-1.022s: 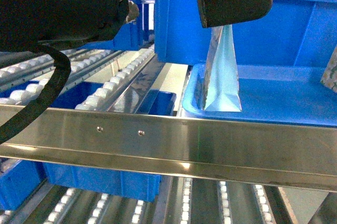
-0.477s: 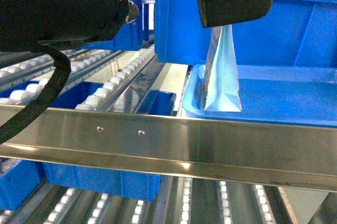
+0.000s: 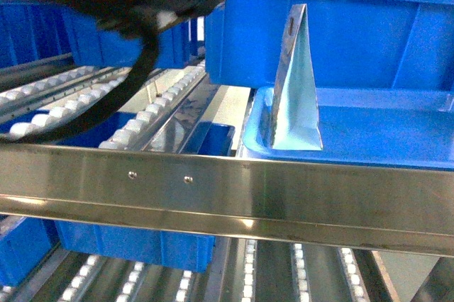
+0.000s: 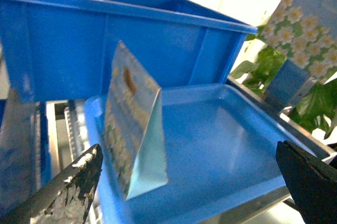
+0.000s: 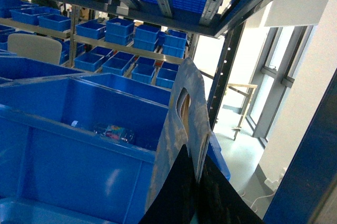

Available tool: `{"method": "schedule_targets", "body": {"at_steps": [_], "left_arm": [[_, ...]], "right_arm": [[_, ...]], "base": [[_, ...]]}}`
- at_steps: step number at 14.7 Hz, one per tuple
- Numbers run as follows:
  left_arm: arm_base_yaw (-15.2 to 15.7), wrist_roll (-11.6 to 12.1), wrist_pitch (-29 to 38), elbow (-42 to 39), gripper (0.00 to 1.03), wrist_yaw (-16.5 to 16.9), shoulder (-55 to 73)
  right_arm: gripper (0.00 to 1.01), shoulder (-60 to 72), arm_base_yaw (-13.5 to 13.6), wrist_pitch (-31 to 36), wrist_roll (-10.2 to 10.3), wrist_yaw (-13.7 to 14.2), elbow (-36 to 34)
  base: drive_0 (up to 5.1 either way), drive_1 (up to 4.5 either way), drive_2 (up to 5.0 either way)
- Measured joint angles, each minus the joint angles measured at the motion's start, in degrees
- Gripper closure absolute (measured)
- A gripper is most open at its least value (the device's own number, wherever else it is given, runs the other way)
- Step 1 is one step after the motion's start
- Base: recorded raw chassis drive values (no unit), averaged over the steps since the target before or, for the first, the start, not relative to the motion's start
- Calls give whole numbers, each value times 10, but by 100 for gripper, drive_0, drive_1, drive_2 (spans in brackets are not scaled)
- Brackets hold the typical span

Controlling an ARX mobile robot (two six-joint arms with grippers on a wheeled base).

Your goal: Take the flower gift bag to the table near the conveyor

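Standing upright in one shallow blue plastic tray (image 3: 369, 154) is one flower gift bag (image 3: 298, 96), a wedge-shaped paper bag with a smooth pale-blue side that narrows to a flat top edge. An oval handle hole is cut near that edge. The tray rests on the conveyor (image 3: 284, 196), just behind its broad, shiny steel front rail, which carries two small screws. Rows of small white rollers (image 3: 135, 128) run back on the left, and a deep blue bin (image 3: 376, 40) stands right behind the tray. In the left wrist view, the two dark, scuffed fingers of the left gripper (image 4: 188, 148) are spread wide with nothing between them, the bag standing beyond and nearer the left finger. A second bag (image 4: 303, 29), printed with white daisies, shows at the upper right. The two black fingers of the right gripper (image 5: 196, 166) converge in front of the bag's body, below the handle hole; whether they pinch it cannot be told.
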Motion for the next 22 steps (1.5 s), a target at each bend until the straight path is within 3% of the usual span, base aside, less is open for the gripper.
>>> {"method": "schedule_targets", "body": {"at_steps": [3, 6, 13, 16, 22], "left_arm": [[6, 47, -25, 107, 5, 21, 94], [17, 75, -65, 143, 5, 14, 121], [34, 100, -77, 174, 5, 22, 173], [50, 101, -77, 201, 5, 47, 212], [47, 105, -83, 252, 5, 68, 268]], "right_arm": [[99, 0, 0, 0, 2, 0, 0], [99, 0, 0, -1, 2, 0, 0], [99, 0, 0, 0, 2, 0, 0], [99, 0, 0, 0, 2, 0, 0], [99, 0, 0, 0, 2, 0, 0]], "base": [[0, 0, 0], [0, 0, 0], [0, 0, 0], [0, 0, 0], [0, 0, 0]]}}
